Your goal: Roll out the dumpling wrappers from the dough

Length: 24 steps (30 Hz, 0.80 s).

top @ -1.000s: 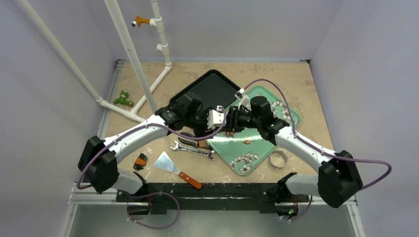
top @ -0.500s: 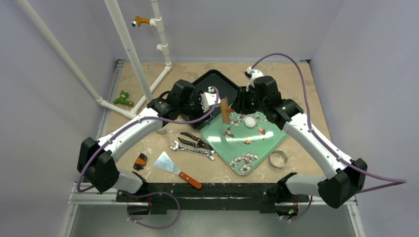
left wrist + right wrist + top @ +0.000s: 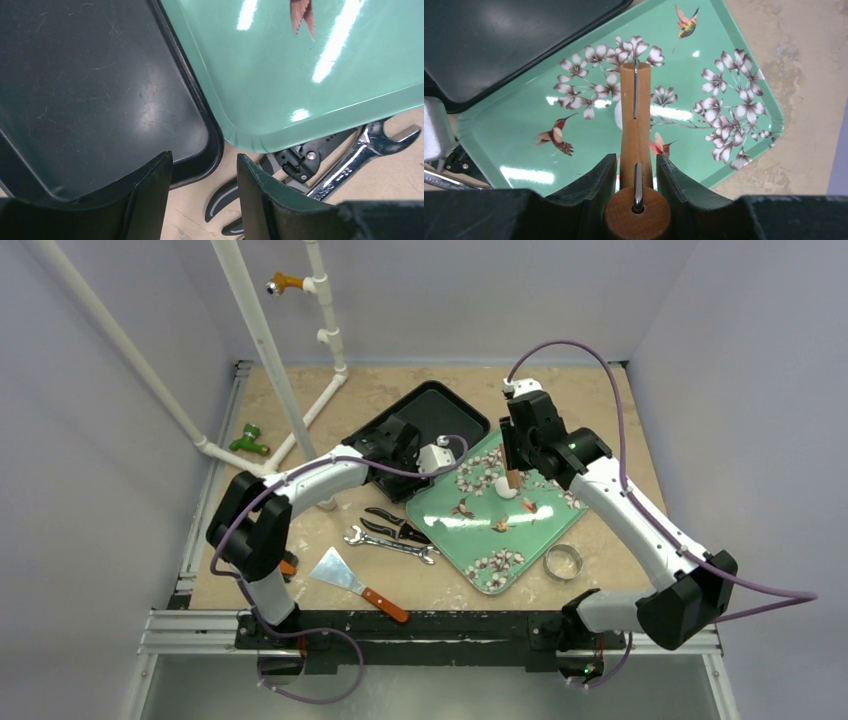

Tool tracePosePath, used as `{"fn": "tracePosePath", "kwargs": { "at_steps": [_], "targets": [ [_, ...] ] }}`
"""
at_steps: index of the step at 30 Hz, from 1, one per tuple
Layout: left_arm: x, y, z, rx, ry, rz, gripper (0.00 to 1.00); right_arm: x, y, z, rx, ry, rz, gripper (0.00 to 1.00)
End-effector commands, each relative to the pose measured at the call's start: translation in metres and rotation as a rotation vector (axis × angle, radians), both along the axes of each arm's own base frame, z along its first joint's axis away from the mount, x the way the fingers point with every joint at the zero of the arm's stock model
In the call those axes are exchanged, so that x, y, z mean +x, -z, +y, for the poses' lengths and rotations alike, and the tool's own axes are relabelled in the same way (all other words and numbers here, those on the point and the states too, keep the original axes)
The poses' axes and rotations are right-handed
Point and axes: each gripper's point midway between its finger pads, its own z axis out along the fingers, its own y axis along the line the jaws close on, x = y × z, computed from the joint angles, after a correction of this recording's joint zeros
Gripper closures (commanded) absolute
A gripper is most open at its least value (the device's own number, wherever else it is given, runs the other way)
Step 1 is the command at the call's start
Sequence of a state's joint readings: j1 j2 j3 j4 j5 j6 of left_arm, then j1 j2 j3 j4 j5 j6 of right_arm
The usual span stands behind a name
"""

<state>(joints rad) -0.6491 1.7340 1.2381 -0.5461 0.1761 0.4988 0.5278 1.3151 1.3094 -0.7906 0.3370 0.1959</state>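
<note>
Well, the white dough (image 3: 503, 492) lies on the green tray (image 3: 470, 532), near the tray's middle and a bit toward 12 o'clock. It is a small roundish piece, and part of it hides behind the wooden rolling pin (image 3: 635, 115). The pin points down at the dough. I cannot tell if its low end touches it.

The right fingers (image 3: 636, 167) are closed tight on the pin, one on each side of it near its top end.

At 9 o'clock of the dough are the left fingers (image 3: 205, 170). They are partly open and hold nothing. They hang over the corner rim of the black tray (image 3: 100, 75), right where it meets the green tray.

The black tray sits at 10 o'clock of the green tray. On the table (image 3: 620, 430), at 8 o'clock of the green tray, lie pliers (image 3: 395, 525), a wrench (image 3: 390, 543) and a scraper (image 3: 350, 580). A shiny metal ring (image 3: 563, 562) lies at 5 o'clock.
</note>
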Motion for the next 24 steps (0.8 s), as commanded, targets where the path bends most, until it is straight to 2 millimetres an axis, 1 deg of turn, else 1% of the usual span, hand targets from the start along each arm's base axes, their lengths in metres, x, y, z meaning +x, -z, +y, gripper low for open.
{"fn": "tracePosePath", "kwargs": {
  "at_steps": [1,4,8,10,11,14,17,24],
  "targets": [
    [0.013,0.004,0.004,0.05,0.028,-0.057,0.51,0.002,-0.013,-0.014,-0.057,0.006,-0.065,1.0],
    [0.019,0.015,0.008,0.096,0.025,-0.053,0.51,0.001,-0.009,-0.011,-0.061,-0.024,-0.045,1.0],
    [0.033,0.021,0.014,0.157,0.009,-0.094,0.51,0.005,0.001,-0.002,-0.047,-0.103,-0.01,1.0],
    [0.038,0.026,0.015,0.178,0.011,-0.102,0.51,0.01,0.007,-0.005,-0.051,-0.1,0.004,1.0],
    [0.042,0.028,0.02,0.206,0.0,-0.11,0.51,0.013,0.01,-0.008,-0.055,-0.09,0.015,1.0],
    [0.053,0.034,0.025,0.243,-0.026,-0.122,0.5,0.019,0.015,-0.018,-0.056,-0.055,0.037,1.0],
    [0.066,0.033,0.027,0.24,-0.062,-0.126,0.5,0.02,0.017,-0.026,-0.038,-0.034,0.037,1.0],
    [0.095,0.013,0.027,0.232,-0.092,-0.227,0.49,0.015,0.021,-0.04,-0.026,-0.012,0.038,1.0]
  ]
}}
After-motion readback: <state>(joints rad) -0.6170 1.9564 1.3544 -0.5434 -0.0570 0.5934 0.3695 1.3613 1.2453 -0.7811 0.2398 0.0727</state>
